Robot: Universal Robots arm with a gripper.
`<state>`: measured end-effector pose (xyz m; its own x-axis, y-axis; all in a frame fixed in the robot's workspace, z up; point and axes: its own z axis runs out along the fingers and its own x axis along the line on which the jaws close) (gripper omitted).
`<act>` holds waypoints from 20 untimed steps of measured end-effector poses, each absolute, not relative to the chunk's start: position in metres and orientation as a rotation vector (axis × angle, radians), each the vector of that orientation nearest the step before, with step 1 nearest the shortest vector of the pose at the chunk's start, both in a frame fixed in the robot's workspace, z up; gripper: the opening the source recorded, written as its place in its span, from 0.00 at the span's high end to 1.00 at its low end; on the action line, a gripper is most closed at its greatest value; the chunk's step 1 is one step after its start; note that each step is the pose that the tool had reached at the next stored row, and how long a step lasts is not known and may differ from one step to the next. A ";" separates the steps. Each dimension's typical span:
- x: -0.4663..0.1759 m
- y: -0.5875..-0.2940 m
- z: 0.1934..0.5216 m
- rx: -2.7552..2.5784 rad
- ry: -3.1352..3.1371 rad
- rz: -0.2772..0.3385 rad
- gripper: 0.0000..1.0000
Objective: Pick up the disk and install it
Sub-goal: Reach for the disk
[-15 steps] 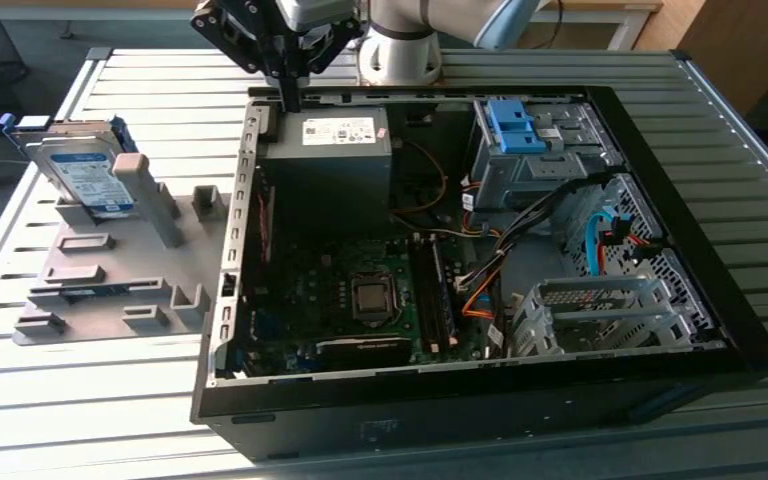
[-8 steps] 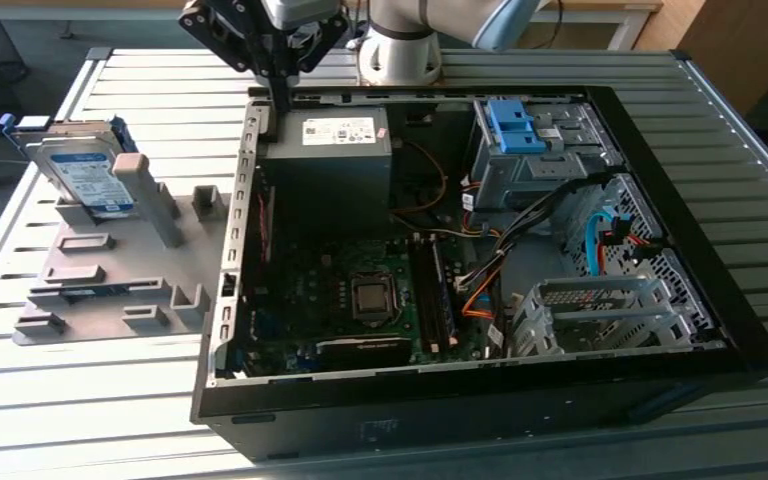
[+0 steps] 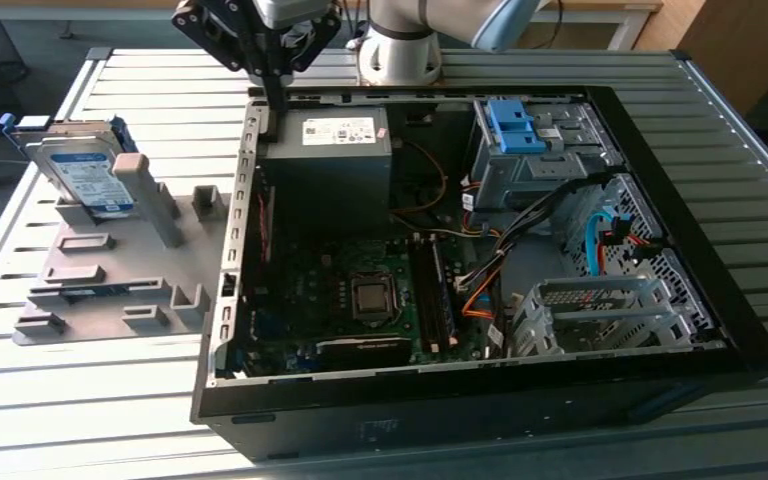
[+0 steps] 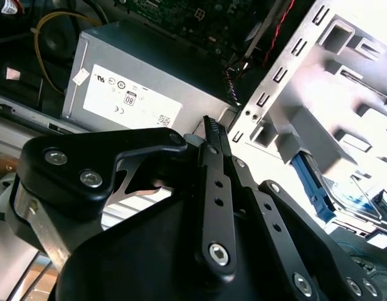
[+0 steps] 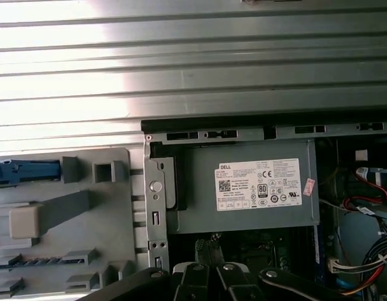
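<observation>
- Slatted metal table (image 3: 91, 400) carries everything, with strong glare on the slats.
- Open computer case (image 3: 744, 330) lies on its side mid-table, board and cables exposed.
- Grey fixture plate (image 3: 104, 290) sits just beside the case on the exterior view's left, with raised blocks and slots.
- Grey power supply (image 3: 331, 150) with a white label fills the case corner nearest the arm's base. I get it in both wrist views too.
- Perforated metal drive cage (image 3: 584, 310) sits in the case toward the exterior view's right.
- Silver disk (image 3: 84, 170) has a white-and-blue label and a blue frame. It leans tilted in a slot at the far end of the fixture plate, well apart from my tool and not touched.
- My gripper (image 3: 273, 100) hangs pointing down over the case wall, between the power supply and the fixture plate. In the second wrist view the fingers (image 4: 210, 141) are pressed together with nothing between them.
</observation>
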<state>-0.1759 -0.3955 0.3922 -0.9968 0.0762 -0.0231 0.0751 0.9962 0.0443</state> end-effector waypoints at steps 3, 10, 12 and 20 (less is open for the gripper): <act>-0.178 -0.395 0.392 0.118 3.114 0.068 0.89; -0.185 -0.395 0.392 0.118 3.114 0.068 0.89; -0.186 -0.395 0.392 0.118 3.114 0.068 0.89; -0.190 -0.395 0.392 0.118 3.114 0.068 0.89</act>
<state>-0.1899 -0.3948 0.3919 -0.9968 0.0762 -0.0231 0.0751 0.9962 0.0443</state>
